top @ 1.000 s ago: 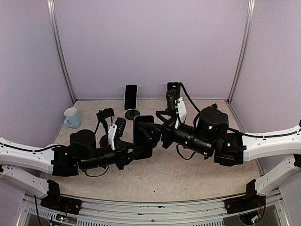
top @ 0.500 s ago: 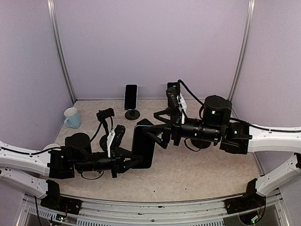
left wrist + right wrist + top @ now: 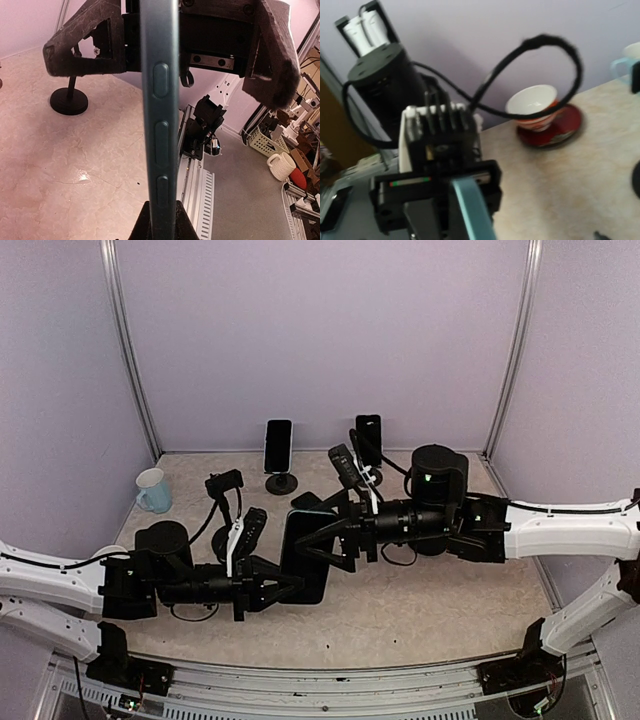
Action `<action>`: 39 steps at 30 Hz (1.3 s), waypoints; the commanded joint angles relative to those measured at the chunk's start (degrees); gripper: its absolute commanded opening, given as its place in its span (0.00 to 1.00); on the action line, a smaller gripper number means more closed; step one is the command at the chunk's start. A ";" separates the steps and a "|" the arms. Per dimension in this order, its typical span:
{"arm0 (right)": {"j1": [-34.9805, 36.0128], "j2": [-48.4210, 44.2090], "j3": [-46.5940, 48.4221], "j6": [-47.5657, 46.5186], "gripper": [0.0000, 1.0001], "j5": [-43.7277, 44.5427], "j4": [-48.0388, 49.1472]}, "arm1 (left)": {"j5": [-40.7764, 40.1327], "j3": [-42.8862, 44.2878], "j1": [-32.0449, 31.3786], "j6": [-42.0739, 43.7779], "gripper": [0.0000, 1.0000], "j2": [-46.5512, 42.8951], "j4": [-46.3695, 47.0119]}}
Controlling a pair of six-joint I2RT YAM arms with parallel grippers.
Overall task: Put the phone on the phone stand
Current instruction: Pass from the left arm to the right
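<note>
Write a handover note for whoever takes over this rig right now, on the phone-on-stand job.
Left gripper: shut on the phone, held on edge over mid-table.
Right gripper: open, jaws straddling the phone's far end, not clamped.
Empty stand: back left, near the mug. A second phone and a third phone sit on stands at the back.
Done: phone picked up.
Left: probably pass it to the right gripper, then seat it on the empty stand.
</note>
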 commanded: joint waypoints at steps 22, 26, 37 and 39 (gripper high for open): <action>-0.30 5.95 4.03 5.65 0.63 -13.08 8.37 | 3.09 1.14 0.03 0.43 0.00 2.81 5.82; -0.31 6.18 4.29 5.75 0.48 -13.72 9.04 | 2.22 0.97 0.05 0.27 0.00 2.66 5.94; -0.26 7.63 5.29 6.92 0.30 -14.47 12.00 | 0.60 -0.72 0.00 -0.77 0.00 1.59 7.96; -0.30 7.98 5.59 6.93 0.22 -14.74 11.98 | 0.57 -0.74 0.01 -0.85 0.00 1.48 8.10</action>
